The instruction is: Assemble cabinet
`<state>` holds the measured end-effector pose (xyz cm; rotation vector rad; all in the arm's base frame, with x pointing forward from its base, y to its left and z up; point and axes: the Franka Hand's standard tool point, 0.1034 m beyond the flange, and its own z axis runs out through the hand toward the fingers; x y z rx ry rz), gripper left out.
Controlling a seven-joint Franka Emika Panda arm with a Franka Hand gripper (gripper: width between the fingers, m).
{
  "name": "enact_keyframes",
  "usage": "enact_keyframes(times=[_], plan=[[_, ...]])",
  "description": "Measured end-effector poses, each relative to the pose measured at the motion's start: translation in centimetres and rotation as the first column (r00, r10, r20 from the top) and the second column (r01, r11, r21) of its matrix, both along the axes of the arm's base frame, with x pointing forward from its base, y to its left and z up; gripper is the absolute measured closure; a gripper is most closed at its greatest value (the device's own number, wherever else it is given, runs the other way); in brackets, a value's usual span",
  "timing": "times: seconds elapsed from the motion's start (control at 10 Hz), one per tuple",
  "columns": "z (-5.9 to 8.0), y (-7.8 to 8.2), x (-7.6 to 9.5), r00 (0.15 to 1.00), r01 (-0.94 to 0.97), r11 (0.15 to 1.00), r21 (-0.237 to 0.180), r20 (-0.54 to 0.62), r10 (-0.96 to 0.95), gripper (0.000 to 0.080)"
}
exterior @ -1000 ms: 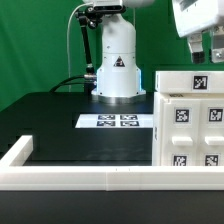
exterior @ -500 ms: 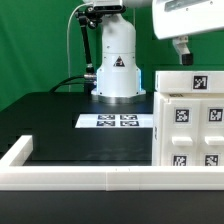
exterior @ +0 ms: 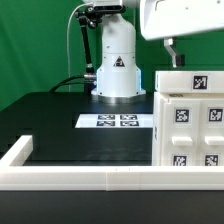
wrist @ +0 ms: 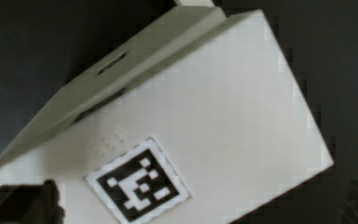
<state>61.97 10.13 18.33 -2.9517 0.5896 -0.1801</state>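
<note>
White cabinet, one gripper above

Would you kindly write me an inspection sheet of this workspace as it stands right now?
Surface: black table, edged by a long white rail.
Job's things: white cabinet with black-and-white tags stands upright at the exterior view's right.
Clutter: nothing seen; only the marker board lies flat mid-table.
Grippers: gripper hangs above the cabinet, apart from it; jaws fully open.
Cables: a dark cable runs from the robot base.
Surroundings: green backdrop.
</note>
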Motion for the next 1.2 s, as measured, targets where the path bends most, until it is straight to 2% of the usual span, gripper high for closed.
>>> enact_keyframes(times=[0.1, 0.2, 0.3, 0.8, 0.9, 1.0, 1.1, 1.2], plan=[[0.1, 0.2, 0.2, 0.987, -0.159, 0.987, -0.025, 0.025, 0.160, 0.0003], [0.3, 0.1, 0.4, 0.926, -0.374, 0.925, -0.064, 0.041, 0.376, 0.0003], [0.4, 0.2, 0.4, 0.874, -0.481, 0.873, -0.079, 0.033, 0.485, 0.0003], [0.4, -0.1, 0.5, 0.666, -0.737, 0.662, -0.138, 0.016, 0.745, 0.0003], [0.3, -0.1, 0.3, 0.493, -0.858, 0.486, -0.168, -0.003, 0.870, 0.0003], [0.1, -0.2, 0.0, 0.421, -0.896, 0.411, -0.165, -0.025, 0.907, 0.0003], [-0.2, -0.4, -0.5, 0.263, -0.955, 0.250, -0.158, -0.070, 0.962, 0.0003], [-0.3, -0.6, -0.4, 0.141, -0.981, 0.127, -0.144, -0.096, 0.985, 0.0003]])
